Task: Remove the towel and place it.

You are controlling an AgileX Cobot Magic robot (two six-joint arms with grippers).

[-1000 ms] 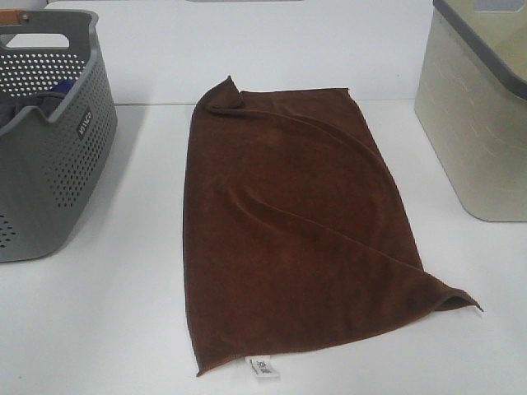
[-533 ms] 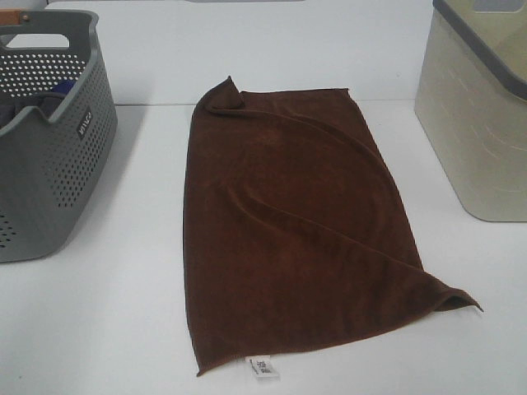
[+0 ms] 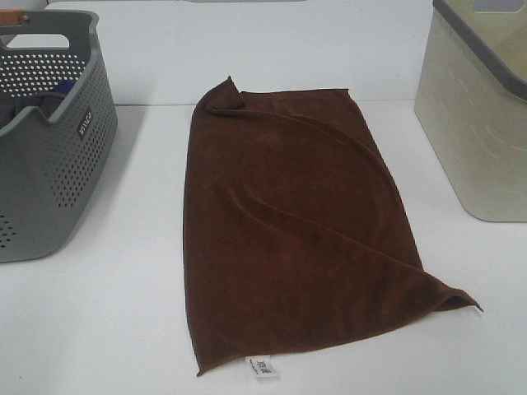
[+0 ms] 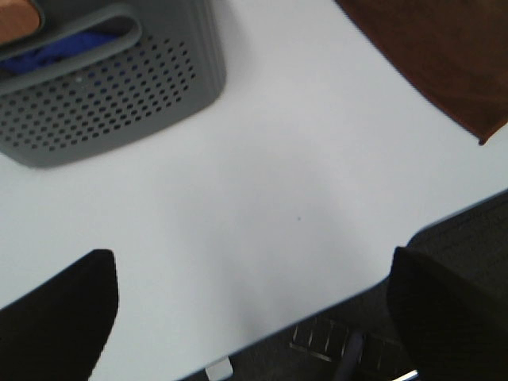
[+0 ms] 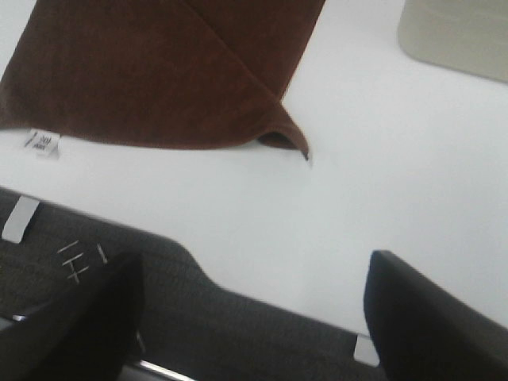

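Observation:
The dark brown towel lies spread flat on the white table between two baskets, its white tag at the near short edge. Its near right corner is folded over and its far left corner is curled up. Neither arm shows in the exterior view. In the left wrist view my left gripper stands open over bare table near the front edge, with a towel corner off to one side. In the right wrist view my right gripper stands open over the table's front edge, the towel and its tag beyond it.
A grey perforated basket stands at the left, with blue-grey cloth inside; the left wrist view shows this basket too. A beige basket with a grey rim stands at the back right. Dark floor lies past the table's front edge.

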